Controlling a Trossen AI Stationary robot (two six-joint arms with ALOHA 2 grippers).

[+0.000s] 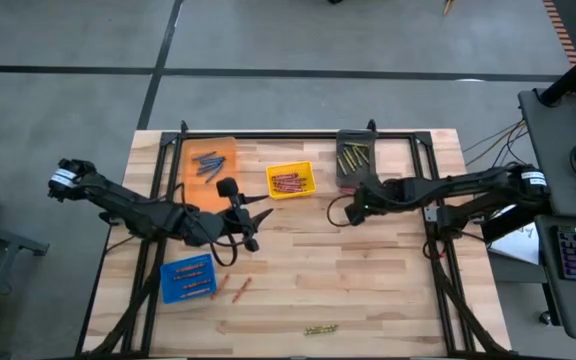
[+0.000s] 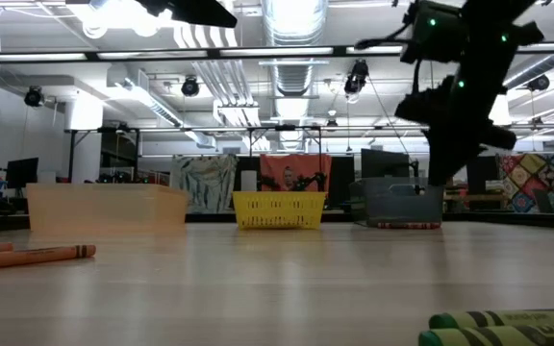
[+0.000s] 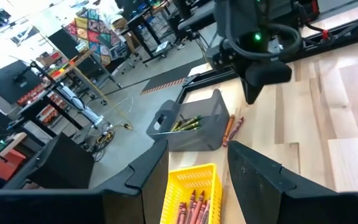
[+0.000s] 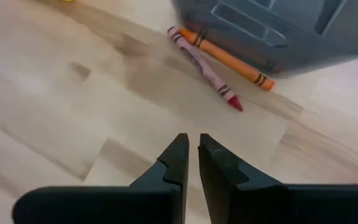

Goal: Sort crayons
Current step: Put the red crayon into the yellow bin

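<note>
My right hand point(image 4: 191, 149), nearly closed and empty, hovers over the tabletop point(image 4: 55, 93) near a red crayon point(image 4: 205, 67) and an orange crayon point(image 4: 232, 60) lying beside the grey bin point(image 4: 278, 25); my left hand point(image 1: 253, 228) is open, empty

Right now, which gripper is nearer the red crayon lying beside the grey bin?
Right. The right gripper, nearly shut, hovers just short of the red crayon by the grey bin. The left gripper, open, is just short of the yellow bin.

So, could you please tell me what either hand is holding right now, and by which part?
Nothing is held. The left hand is open and empty; the right hand is nearly closed, empty, above the table.
</note>
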